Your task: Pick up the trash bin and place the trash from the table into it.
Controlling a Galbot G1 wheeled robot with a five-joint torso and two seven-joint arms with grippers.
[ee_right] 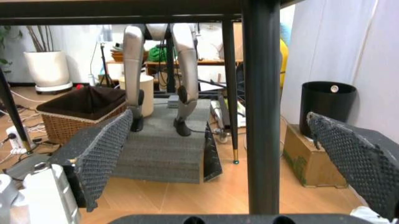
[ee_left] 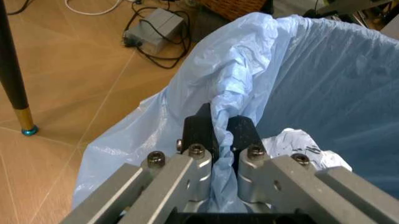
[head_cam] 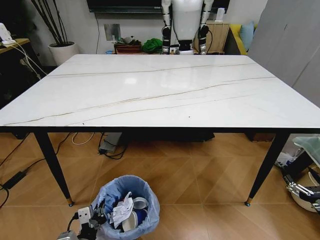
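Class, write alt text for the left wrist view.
The left gripper is shut on the crinkled light-blue bag rim of the trash bin. Crumpled white tissue lies inside; a black table leg stands on the wood-look floor beside it.

right hand (ee_right: 237, 158) spread wide, a black table leg (ee_right: 262, 116) standing beyond its fingers (ee_right: 106, 154)

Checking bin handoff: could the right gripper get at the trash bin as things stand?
Probably not directly. The right gripper sits open, low beyond the table leg, while the trash bin stands on the floor with the left gripper shut on its bag rim.
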